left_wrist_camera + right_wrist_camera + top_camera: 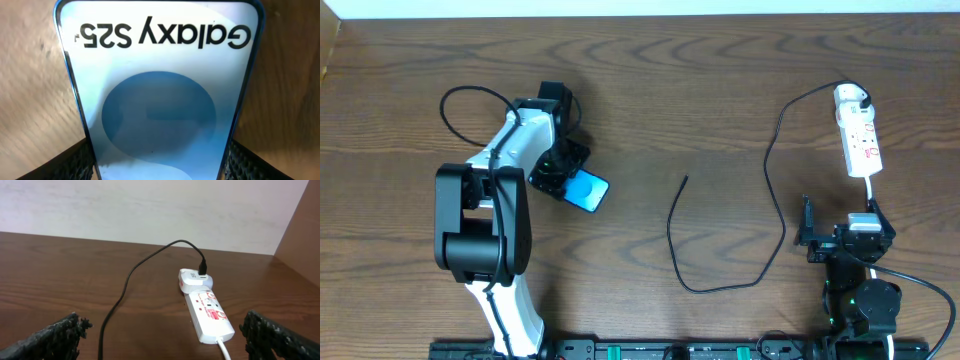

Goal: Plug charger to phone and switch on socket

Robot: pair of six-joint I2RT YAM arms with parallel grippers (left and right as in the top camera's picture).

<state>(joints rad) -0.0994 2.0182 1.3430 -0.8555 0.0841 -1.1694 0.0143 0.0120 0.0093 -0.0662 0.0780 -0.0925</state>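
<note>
Pinched close under the left wrist camera, a slim black-framed phone (160,100) with a bright blue screen and "Galaxy S25" lettering sits in the left gripper (160,167), whose black textured pads (75,162) press against both long edges. Seen from above, the white-and-black left arm (505,190) climbs from the 6 o'clock edge, folds at the elbow and tips its wrist toward 4 o'clock over the phone, left of centre on the brown wooden table (720,80). At 3 o'clock from the phone, well apart, lies the free tip (685,180) of the long thin black charger cable (129,277). In the 5 o'clock corner the right arm sits folded low. The right gripper (165,340) is spread wide around nothing, facing 12 o'clock toward the narrow white power strip (210,315) with red marks, the white plug (192,280) at its far end.
</note>
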